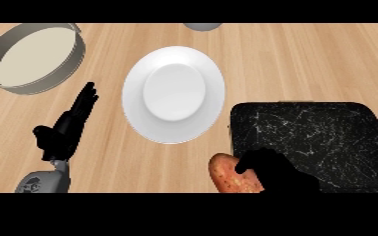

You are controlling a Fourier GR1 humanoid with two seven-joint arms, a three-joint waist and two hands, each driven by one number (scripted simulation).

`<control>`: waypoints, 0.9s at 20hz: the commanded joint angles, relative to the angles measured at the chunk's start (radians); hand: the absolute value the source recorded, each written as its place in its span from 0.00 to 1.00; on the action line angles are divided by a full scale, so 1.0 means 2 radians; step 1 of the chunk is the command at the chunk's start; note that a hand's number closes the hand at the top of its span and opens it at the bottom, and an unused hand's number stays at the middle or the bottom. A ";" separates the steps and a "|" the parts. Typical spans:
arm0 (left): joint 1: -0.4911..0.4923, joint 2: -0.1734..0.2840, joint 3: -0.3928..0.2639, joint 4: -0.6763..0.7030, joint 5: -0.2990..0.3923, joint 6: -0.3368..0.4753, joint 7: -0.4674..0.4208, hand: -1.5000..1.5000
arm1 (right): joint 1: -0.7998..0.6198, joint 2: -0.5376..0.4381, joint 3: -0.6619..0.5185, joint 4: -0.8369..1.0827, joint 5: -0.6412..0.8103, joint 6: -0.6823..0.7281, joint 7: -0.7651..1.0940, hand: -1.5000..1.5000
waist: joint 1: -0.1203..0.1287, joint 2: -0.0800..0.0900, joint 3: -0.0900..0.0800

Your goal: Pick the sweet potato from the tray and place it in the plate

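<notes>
On the light wooden counter [295, 60], the orange-brown sweet potato [227, 176] sits at the near edge, just off the left side of the black marbled rectangular tray [317, 130]. The black right hand [277, 172] has its fingers [247, 164] curled round the sweet potato. The round white plate [174, 94] lies mid-counter, bare. The black left hand [63, 127] rests toward the left edge, fingers straight and together. A round grey-rimmed pan [37, 57] occupies the far left corner.
</notes>
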 commanded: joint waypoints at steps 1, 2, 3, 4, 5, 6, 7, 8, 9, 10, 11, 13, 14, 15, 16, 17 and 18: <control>-0.016 0.003 0.002 0.007 -0.001 -0.003 0.007 0.50 | -0.104 0.053 -0.046 0.077 -0.063 -0.002 0.070 1.00 | 0.002 0.000 0.000; -0.008 0.003 0.001 0.002 -0.002 -0.003 0.000 0.50 | -0.118 0.054 -0.051 0.125 -0.069 -0.045 0.073 1.00 | 0.003 0.000 0.000; 0.001 0.008 0.005 -0.009 0.007 -0.011 0.002 0.50 | -0.143 0.054 -0.085 0.143 -0.096 -0.038 0.067 1.00 | 0.011 0.001 0.000; 0.005 0.001 0.000 -0.003 -0.002 -0.004 -0.008 0.50 | -0.168 0.054 -0.092 0.176 -0.112 -0.059 0.063 1.00 | 0.008 0.001 0.001; -0.006 0.003 0.001 0.005 -0.003 -0.004 -0.003 0.50 | -0.180 0.055 -0.079 0.219 -0.112 -0.092 0.073 1.00 | 0.009 0.001 0.001; -0.009 -0.005 -0.005 0.003 -0.005 -0.002 0.000 0.50 | -0.220 0.055 -0.089 0.233 -0.132 -0.080 0.082 1.00 | 0.008 0.000 0.000; -0.007 0.008 0.006 -0.002 0.009 -0.017 0.000 0.50 | -0.235 0.055 -0.113 0.262 -0.148 -0.100 0.066 1.00 | 0.011 0.001 0.001; -0.010 -0.002 -0.004 0.000 -0.007 0.000 0.006 0.50 | -0.253 0.055 -0.107 0.293 -0.161 -0.114 0.069 1.00 | 0.007 0.000 0.001; -0.017 -0.017 -0.012 0.017 -0.012 0.006 0.000 0.50 | -0.282 0.055 -0.111 0.305 -0.176 -0.114 0.081 1.00 | 0.007 0.001 0.001; -0.012 0.007 -0.002 -0.005 -0.002 -0.013 0.008 0.50 | -0.305 0.055 -0.120 0.335 -0.188 -0.120 0.080 1.00 | 0.015 0.000 0.001; -0.009 0.012 0.007 0.014 0.005 -0.021 -0.012 0.50 | -0.303 0.056 -0.123 0.368 -0.187 -0.157 0.067 1.00 | 0.012 0.002 0.001; -0.007 -0.008 -0.004 0.000 -0.002 -0.005 0.001 0.50 | -0.338 0.056 -0.118 0.419 -0.209 -0.182 0.068 1.00 | 0.014 0.001 0.001; 0.010 -0.005 -0.005 0.016 -0.008 -0.009 -0.027 0.50 | -0.328 0.056 -0.123 0.442 -0.205 -0.207 0.059 1.00 | 0.015 0.002 0.001; -0.009 -0.006 -0.006 0.006 -0.014 0.002 -0.014 0.50 | -0.328 0.056 -0.145 0.418 -0.207 -0.233 0.063 1.00 | 0.013 0.002 0.001; -0.013 -0.003 0.002 0.013 -0.005 -0.003 -0.006 0.50 | -0.319 0.056 -0.155 0.418 -0.202 -0.261 0.069 1.00 | 0.013 0.003 0.001; -0.016 0.001 -0.003 0.008 -0.005 -0.011 -0.003 0.50 | -0.330 0.056 -0.154 0.426 -0.210 -0.280 0.078 1.00 | 0.018 0.003 0.001; -0.016 -0.007 -0.009 0.018 -0.011 -0.008 -0.011 0.50 | -0.343 0.056 -0.161 0.459 -0.218 -0.288 0.081 0.00 | 0.021 0.005 0.001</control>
